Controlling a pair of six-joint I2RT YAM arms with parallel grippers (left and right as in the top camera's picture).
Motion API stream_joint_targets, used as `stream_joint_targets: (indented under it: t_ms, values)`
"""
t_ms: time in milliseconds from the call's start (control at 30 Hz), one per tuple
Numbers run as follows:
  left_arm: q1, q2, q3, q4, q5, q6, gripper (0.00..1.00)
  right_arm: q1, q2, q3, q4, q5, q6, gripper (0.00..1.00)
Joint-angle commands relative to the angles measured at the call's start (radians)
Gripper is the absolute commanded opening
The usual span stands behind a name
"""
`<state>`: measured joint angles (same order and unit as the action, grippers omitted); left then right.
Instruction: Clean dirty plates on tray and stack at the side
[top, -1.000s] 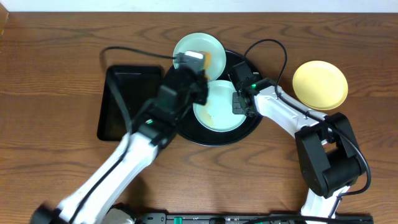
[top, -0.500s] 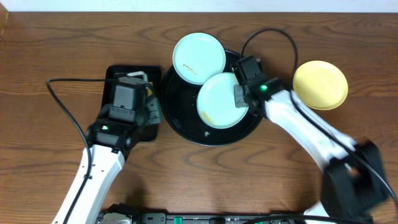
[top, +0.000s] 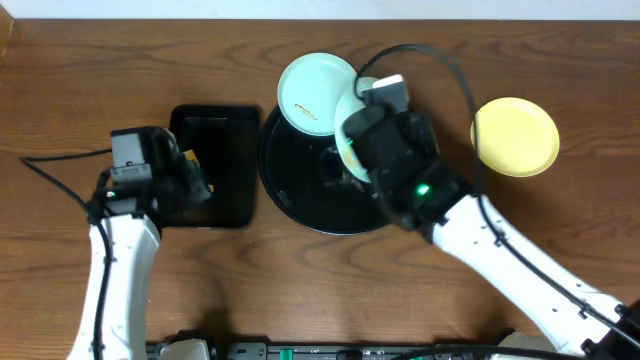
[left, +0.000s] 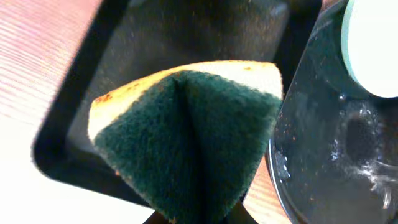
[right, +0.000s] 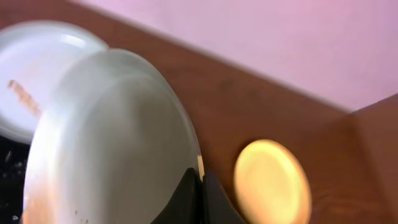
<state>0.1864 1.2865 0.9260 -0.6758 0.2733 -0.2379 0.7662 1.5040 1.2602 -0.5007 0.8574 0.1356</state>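
My right gripper (right: 202, 186) is shut on the rim of a pale mint-blue plate (right: 112, 137) and holds it tilted above the round black tray (top: 300, 185); the plate also shows in the overhead view (top: 349, 128). A second mint-blue plate (top: 312, 90) with a brown smear rests on the tray's far rim, and also shows in the right wrist view (right: 31, 81). The pale yellow plate (top: 515, 136) lies on the table at the right. My left gripper (top: 188, 172) is shut on a green and yellow sponge (left: 186, 130) above the rectangular tray.
A smaller rectangular black tray (top: 225, 165) lies left of the round tray. The round tray's wet floor (left: 336, 155) shows in the left wrist view. Cables run over the table behind both arms.
My left arm has pulled back from the round tray to the left, sponge still held. My right gripper has lifted the mint-blue plate off the round tray and tilted it.
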Motion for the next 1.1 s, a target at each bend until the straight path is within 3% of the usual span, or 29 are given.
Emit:
stream_joint_targets:
  t_ms: [0,133,333,633,867,1067]
  values:
    - [0.039,0.063,0.007,0.007,0.138,0.069,0.1,0.063,0.023,0.008,0.045,0.312,-0.02,0.01]
    - [0.037,0.157,0.007,0.047,0.138,0.111,0.08,0.107,0.045,0.007,0.095,0.421,-0.017,0.01]
    - [0.03,0.279,0.007,0.159,0.137,0.163,0.08,0.111,0.064,0.006,0.113,0.413,0.042,0.01]
    - [-0.021,0.36,0.007,0.214,0.119,0.201,0.08,0.078,0.065,0.003,0.052,0.13,0.048,0.01]
    - [-0.042,0.359,0.007,0.24,0.066,0.201,0.08,0.045,0.065,0.001,0.064,0.135,0.049,0.01]
    - [-0.042,0.359,0.007,0.24,0.066,0.2,0.08,0.057,0.065,0.001,0.259,0.261,-0.165,0.01]
